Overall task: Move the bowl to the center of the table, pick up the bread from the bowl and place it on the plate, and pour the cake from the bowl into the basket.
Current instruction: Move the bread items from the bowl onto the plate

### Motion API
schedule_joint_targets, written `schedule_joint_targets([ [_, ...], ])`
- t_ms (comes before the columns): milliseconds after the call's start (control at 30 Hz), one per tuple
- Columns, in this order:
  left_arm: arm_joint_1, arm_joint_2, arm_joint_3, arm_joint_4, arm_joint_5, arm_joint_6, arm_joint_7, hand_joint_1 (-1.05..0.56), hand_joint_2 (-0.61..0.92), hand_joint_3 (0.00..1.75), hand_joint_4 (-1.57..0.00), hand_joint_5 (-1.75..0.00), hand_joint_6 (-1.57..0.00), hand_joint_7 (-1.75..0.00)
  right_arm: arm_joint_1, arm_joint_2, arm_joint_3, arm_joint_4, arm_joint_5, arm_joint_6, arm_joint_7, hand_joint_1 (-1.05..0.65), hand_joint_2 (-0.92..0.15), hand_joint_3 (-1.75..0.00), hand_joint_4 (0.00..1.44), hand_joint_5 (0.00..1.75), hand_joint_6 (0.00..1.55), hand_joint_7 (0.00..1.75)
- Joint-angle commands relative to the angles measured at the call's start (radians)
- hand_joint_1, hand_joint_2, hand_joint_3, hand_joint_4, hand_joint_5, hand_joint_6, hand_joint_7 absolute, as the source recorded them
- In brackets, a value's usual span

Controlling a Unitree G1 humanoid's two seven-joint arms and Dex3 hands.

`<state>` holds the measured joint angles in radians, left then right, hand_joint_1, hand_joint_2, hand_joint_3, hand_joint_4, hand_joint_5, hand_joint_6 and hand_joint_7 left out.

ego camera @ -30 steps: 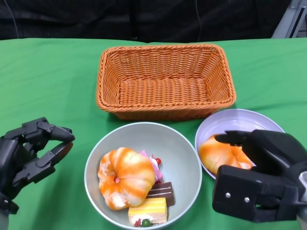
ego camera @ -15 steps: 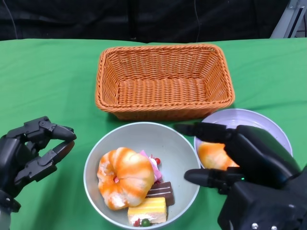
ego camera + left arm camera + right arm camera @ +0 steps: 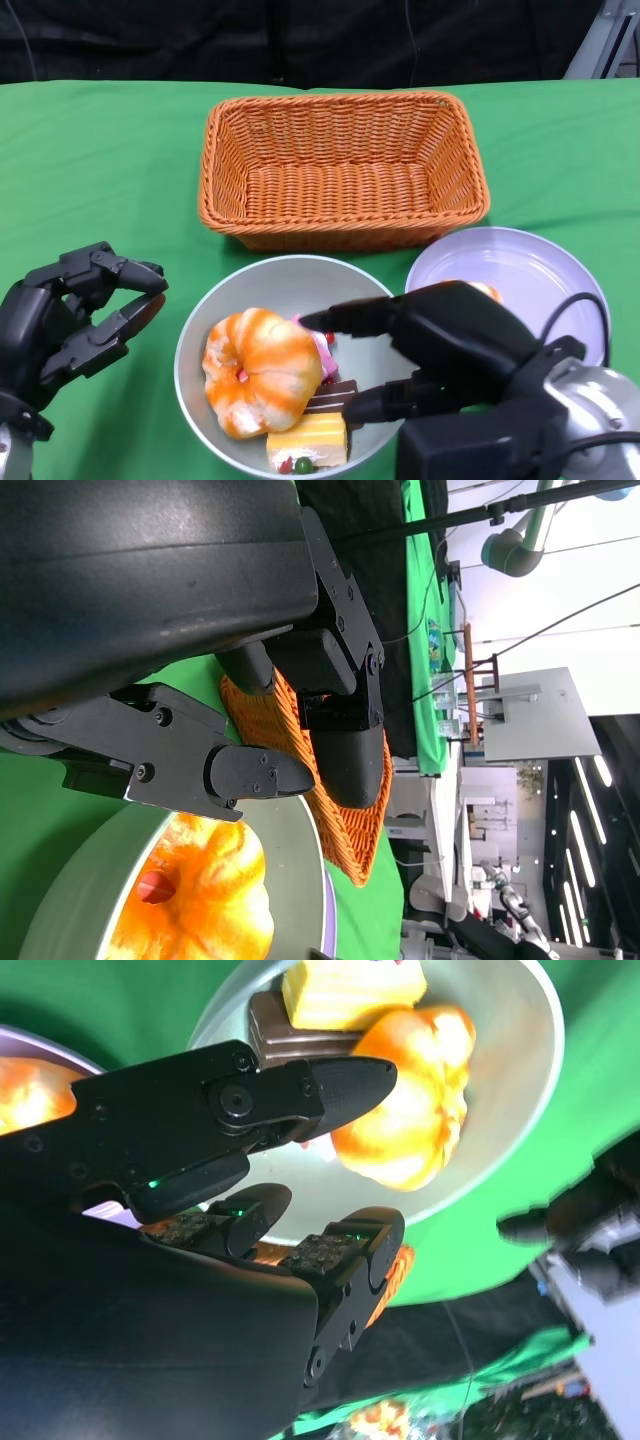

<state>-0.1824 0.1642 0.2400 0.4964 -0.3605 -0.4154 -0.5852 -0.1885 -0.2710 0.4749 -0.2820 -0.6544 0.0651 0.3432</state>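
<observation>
The grey bowl (image 3: pixel 290 285) sits at the table's front centre. It holds an orange-striped bread (image 3: pixel 262 370) (image 3: pixel 410 1110), a yellow cake (image 3: pixel 308 440), a chocolate piece (image 3: pixel 335 397) and a pink cake (image 3: pixel 322 345). My right hand (image 3: pixel 440 350) (image 3: pixel 200 1160) hovers over the bowl's right side, fingers apart toward the bread, holding nothing. A second bread (image 3: pixel 487 291) lies on the lavender plate (image 3: pixel 520 265), mostly hidden behind that hand. My left hand (image 3: pixel 70 320) hovers left of the bowl, fingertips close together and empty.
An empty orange wicker basket (image 3: pixel 343 170) (image 3: pixel 350 830) stands just behind the bowl and plate. Green cloth covers the table. A dark backdrop runs along the rear edge.
My right hand has left the bread on the plate and swung left, from over the plate to above the bowl's right side. The left hand has barely moved.
</observation>
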Motion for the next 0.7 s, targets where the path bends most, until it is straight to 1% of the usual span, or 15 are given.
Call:
schedule_joint_targets([
  [33, -0.008, 0.004, 0.007, 0.010, -0.013, -0.015, -0.014, -0.10, 0.90, 0.29, -0.72, -1.43, -0.90, -0.87, -0.031, 0.012, 0.028, 0.046, -0.042, -0.021, -0.025, -0.83, -0.92, -0.15, 0.62, 0.00, 0.54, 0.00],
  [133, -0.010, 0.001, 0.008, 0.018, -0.007, -0.022, -0.005, -0.10, 0.90, 0.29, -0.74, -1.41, -0.92, -0.85, -0.043, 0.030, 0.056, 0.099, -0.076, -0.059, -0.078, -0.82, -0.92, -0.14, 0.61, 0.00, 0.55, 0.00],
  [333, -0.010, -0.006, 0.003, 0.008, -0.002, -0.010, 0.010, -0.11, 0.88, 0.32, -0.72, -1.41, -0.92, -0.86, -0.059, 0.054, 0.072, 0.156, -0.107, -0.104, -0.134, -0.79, -0.92, -0.11, 0.56, 0.00, 0.55, 0.00],
  [467, -0.017, -0.009, 0.003, 0.021, -0.010, -0.021, -0.009, -0.11, 0.86, 0.35, -0.72, -1.43, -0.90, -0.87, -0.077, 0.066, 0.084, 0.196, -0.136, -0.136, -0.179, -0.79, -0.92, -0.11, 0.55, 0.00, 0.55, 0.00],
  [700, -0.013, -0.012, 0.001, 0.014, 0.000, -0.022, 0.005, -0.10, 0.86, 0.37, -0.73, -1.43, -0.90, -0.86, -0.112, 0.089, 0.108, 0.248, -0.173, -0.161, -0.215, -0.77, -0.92, -0.13, 0.52, 0.00, 0.53, 0.00],
])
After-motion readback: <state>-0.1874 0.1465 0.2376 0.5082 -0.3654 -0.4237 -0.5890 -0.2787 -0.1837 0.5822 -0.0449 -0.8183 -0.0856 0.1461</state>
